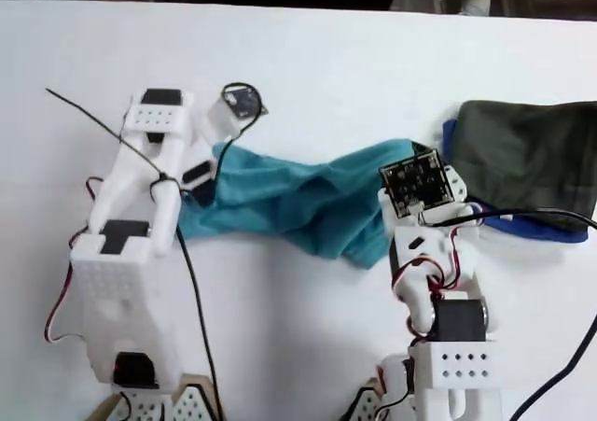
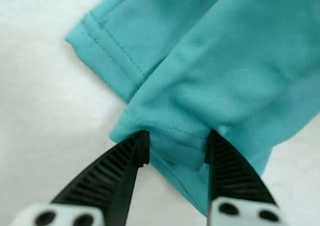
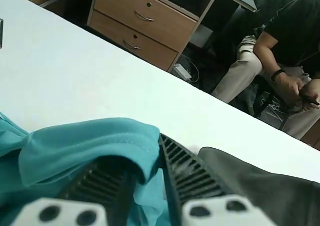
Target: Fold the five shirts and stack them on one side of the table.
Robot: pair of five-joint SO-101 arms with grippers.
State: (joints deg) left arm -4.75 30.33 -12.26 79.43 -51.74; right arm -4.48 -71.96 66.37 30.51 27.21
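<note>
A teal shirt [image 1: 298, 202] lies bunched in a long band across the middle of the white table [image 1: 326, 57]. My left gripper [image 2: 175, 153] is open at the band's left end, its black fingers [image 2: 132, 158] straddling a folded hem of the teal shirt [image 2: 215, 50]. At the other end my right gripper [image 3: 147, 173] is shut on a raised fold of the teal shirt [image 3: 85, 141]. A folded dark green shirt [image 1: 527, 155] lies at the table's right side on top of a blue shirt [image 1: 522, 227], just beyond the right gripper.
Black cables [image 1: 191, 281] run along the left arm and across the table's left part. Another cable [image 1: 550, 217] crosses the blue shirt. A wooden drawer unit [image 3: 145, 15] stands beyond the table's far edge.
</note>
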